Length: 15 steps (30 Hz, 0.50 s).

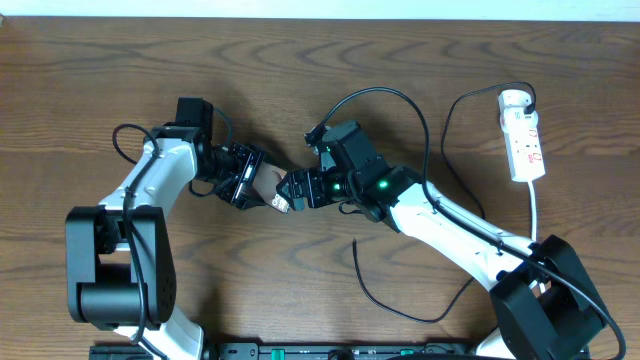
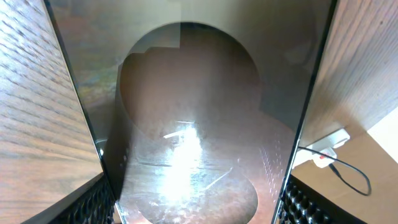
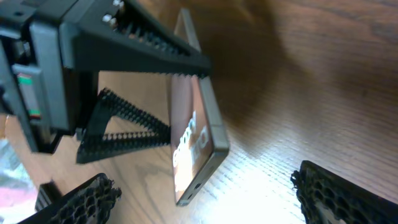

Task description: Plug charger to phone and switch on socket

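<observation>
Mid-table (image 1: 90, 80) is crowded. The left gripper (image 1: 258, 186) clamps the phone (image 1: 268, 183) on edge. The right gripper (image 1: 288, 196) is spread wide around the phone's free end, with a gap on each side. The charger (image 1: 445, 140) drops from the socket (image 1: 522, 135), crosses under the right arm (image 1: 450, 225) and curls over the near wood. Bare wood lies left of the socket.

The white-and-black left arm (image 1: 150, 185) rises from its base at the near left corner of the brown wooden desk (image 1: 300, 50), then bends at the elbow toward the desk's centre. The black two-finger left end effector (image 1: 265, 190) is clamped on a flat pinkish phone (image 3: 196, 137), held on edge. The white-and-black right arm (image 1: 450, 225) stretches from the near right corner to the centre. There the right end effector (image 1: 290, 195) faces the left one, its ribbed fingers (image 3: 339, 193) spread wide.
</observation>
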Motion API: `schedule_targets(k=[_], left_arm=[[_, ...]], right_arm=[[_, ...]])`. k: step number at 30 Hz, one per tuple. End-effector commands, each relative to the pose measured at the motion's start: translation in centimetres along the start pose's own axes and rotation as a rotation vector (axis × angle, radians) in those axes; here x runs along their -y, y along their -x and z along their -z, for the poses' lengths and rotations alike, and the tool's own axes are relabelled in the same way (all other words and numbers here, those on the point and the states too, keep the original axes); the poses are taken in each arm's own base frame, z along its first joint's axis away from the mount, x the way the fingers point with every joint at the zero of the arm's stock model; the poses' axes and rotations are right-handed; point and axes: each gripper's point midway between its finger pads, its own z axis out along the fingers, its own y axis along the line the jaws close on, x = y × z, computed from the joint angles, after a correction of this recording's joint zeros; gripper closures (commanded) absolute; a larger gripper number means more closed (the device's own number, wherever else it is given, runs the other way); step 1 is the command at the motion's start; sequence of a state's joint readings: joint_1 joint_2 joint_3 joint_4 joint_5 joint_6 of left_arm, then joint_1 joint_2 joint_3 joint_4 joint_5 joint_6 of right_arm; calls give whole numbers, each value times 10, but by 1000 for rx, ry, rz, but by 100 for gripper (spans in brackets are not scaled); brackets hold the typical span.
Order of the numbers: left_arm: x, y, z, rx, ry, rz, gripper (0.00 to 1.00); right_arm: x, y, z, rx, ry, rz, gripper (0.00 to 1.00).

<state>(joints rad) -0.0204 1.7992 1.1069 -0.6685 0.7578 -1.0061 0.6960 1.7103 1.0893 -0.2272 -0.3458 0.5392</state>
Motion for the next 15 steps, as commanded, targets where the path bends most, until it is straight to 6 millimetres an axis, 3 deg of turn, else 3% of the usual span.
schedule_targets(k=[1,10,15], left_arm=[[8,-11,2,-71,-44,26,93],[12,-21,3,-128,-65,98,93],[16,-28,5,-174,-85,122,93]], right_arm=[[1,7,2,39,-40,-32,9],[-13,8,-3,76,-46,5,10],[-11,8,-6,108,-99,-1,14]])
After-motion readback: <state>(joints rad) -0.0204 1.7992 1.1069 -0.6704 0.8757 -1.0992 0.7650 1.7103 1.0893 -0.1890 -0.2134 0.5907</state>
